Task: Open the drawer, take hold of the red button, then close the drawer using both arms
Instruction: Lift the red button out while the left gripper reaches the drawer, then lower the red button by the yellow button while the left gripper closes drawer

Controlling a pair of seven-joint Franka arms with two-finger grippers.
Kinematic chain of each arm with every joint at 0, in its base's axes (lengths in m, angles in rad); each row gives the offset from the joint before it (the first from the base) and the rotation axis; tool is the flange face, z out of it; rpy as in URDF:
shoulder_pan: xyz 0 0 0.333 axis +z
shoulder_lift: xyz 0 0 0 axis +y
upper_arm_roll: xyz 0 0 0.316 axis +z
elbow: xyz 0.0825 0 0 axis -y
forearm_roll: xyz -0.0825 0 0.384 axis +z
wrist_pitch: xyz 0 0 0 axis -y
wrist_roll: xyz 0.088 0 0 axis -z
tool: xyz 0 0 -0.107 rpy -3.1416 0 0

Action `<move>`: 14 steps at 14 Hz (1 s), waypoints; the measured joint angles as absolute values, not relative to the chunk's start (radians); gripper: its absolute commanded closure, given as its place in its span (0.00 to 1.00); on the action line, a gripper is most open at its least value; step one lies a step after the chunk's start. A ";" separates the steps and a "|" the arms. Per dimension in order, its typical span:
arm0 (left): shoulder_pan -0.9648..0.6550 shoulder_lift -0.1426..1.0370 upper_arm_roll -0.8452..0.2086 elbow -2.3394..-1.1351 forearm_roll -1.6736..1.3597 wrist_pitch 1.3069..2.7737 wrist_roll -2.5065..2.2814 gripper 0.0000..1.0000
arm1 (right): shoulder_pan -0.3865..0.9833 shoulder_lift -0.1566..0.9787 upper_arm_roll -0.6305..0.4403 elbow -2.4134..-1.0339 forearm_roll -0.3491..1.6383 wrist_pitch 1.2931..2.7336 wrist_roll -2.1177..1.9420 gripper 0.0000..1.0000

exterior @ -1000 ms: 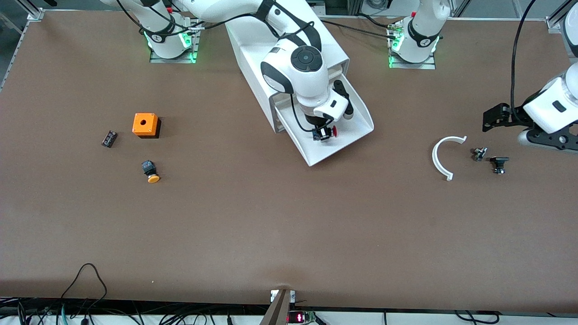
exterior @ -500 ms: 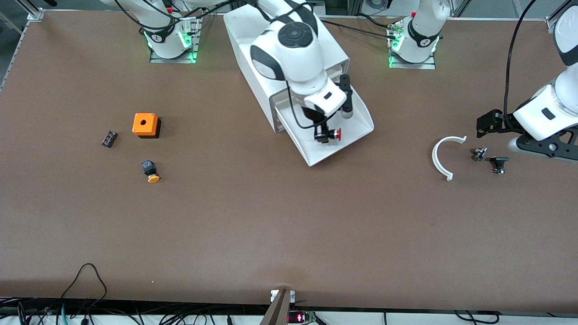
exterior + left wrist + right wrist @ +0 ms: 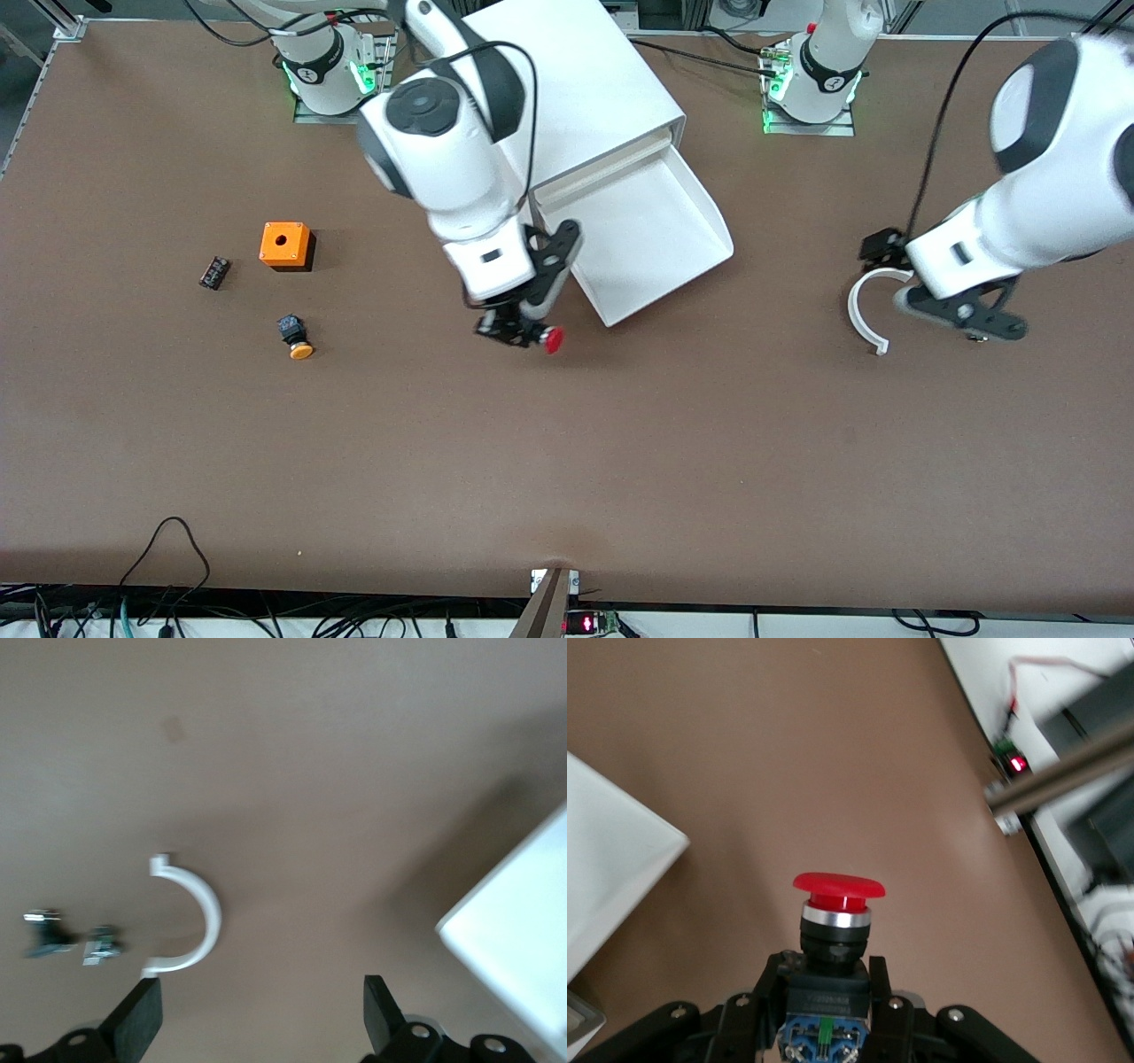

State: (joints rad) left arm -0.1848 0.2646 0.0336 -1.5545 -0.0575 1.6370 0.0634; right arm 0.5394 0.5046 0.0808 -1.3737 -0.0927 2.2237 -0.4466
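The button point(image 3: 542, 337) is clamped by its black body in my right gripper point(image 3: 512, 331), held in the air over bare table just beside the open drawer point(image 3: 651, 232)'s front corner. Its long axis lies roughly level, red cap pointing away from my wrist. My right wrist view alone shows its blue terminal base. My left gripper point(image 3: 261, 1019) hangs with fingers spread wide over the white curved piece point(image 3: 192, 921).

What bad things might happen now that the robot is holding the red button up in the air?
1. The right gripper pinches only the button by its black body, over bare table; it might slip and drop.
2. The drawer is open, and the right arm hangs close beside its corner, so it might bump it.
3. The open left gripper, over the white curved piece, might knock it if it lowers.
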 measured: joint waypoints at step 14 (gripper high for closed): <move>-0.297 0.340 -0.199 -2.015 -0.178 2.288 -0.608 0.00 | 0.241 0.426 0.072 -1.857 -0.089 2.250 0.141 0.71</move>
